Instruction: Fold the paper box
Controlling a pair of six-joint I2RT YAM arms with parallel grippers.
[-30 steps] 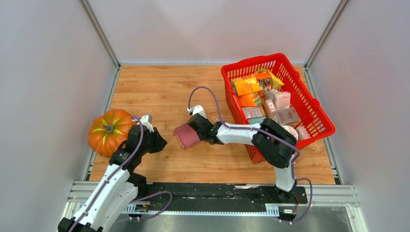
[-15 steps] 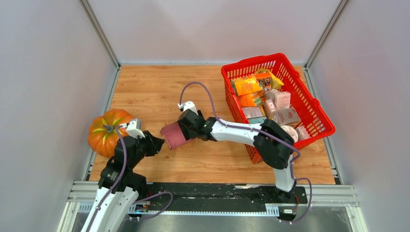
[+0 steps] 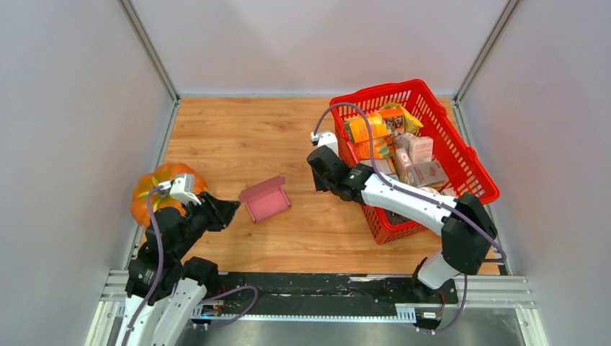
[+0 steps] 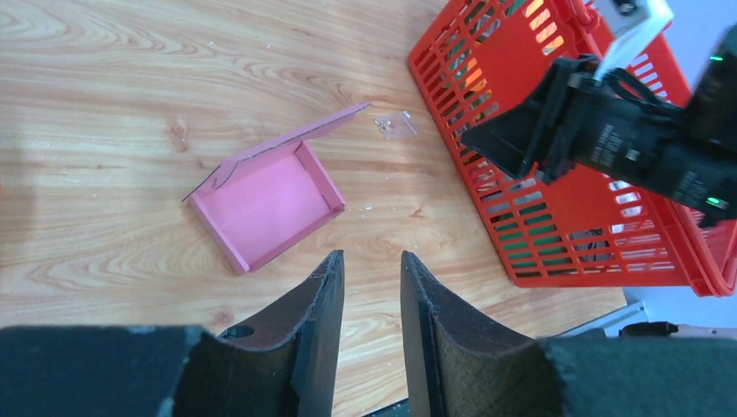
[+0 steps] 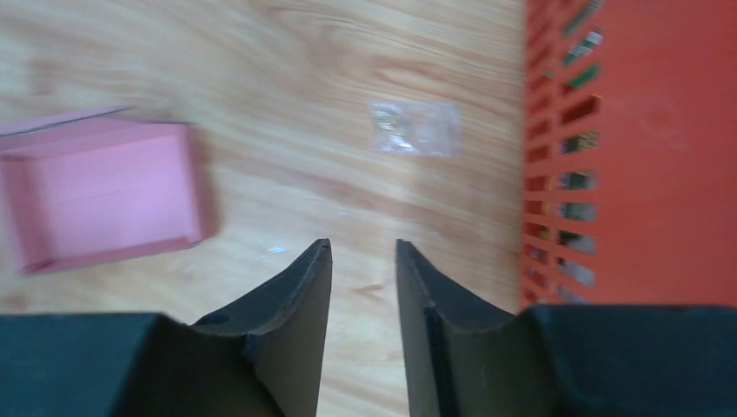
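Count taken from above the table.

- Paper box (image 3: 265, 200), pink: one.
- Pumpkin (image 3: 144, 196), orange: one.
- Red basket (image 3: 375, 92): one.
- Small clear packet (image 4: 394, 124), loose on the surface (image 3: 238, 137): one.
- Orange packets (image 3: 369, 128) in the basket: at least two.
- Pale-pink packets (image 3: 421, 149) in the basket: at least three. The load is piled, so no full count is possible.
- Arms: two, a left arm (image 3: 169, 238) and a right arm (image 3: 403, 198).
- Pincers: two, a left pincer (image 4: 371, 258) and a right pincer (image 5: 363, 246), each with two fingers (image 4: 317, 313), four in all.
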